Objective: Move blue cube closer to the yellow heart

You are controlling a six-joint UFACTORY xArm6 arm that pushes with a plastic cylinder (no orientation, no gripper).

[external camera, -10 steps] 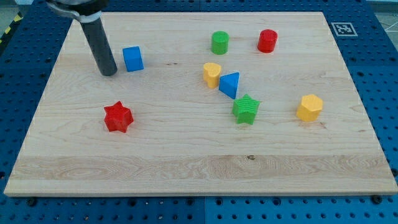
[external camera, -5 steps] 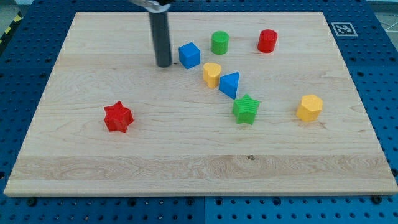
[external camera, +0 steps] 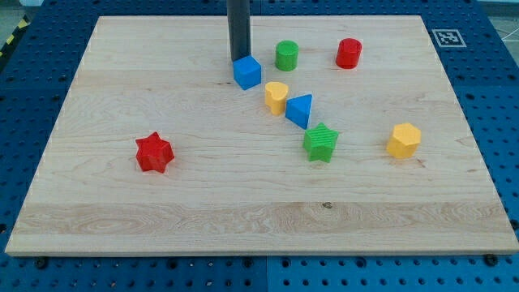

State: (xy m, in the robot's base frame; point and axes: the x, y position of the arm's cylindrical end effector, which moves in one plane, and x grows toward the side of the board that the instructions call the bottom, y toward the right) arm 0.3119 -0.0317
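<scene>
Blue cube (external camera: pixel 247 71) sitting just at eleven o'clock of the yellow heart (external camera: pixel 276 96), near but apart. My tip (external camera: pixel 238 59) planted at the cube's eleven o'clock, touching. No pincer here, so no grip to report. Nearly done, probably one nudge left.

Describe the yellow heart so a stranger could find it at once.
Start at the wooden board and look a little right of its middle, toward the view's top. The yellow heart sits between the blue cube and the blue wedge. The only other yellow block is angular and stands alone at the view's right.
</scene>
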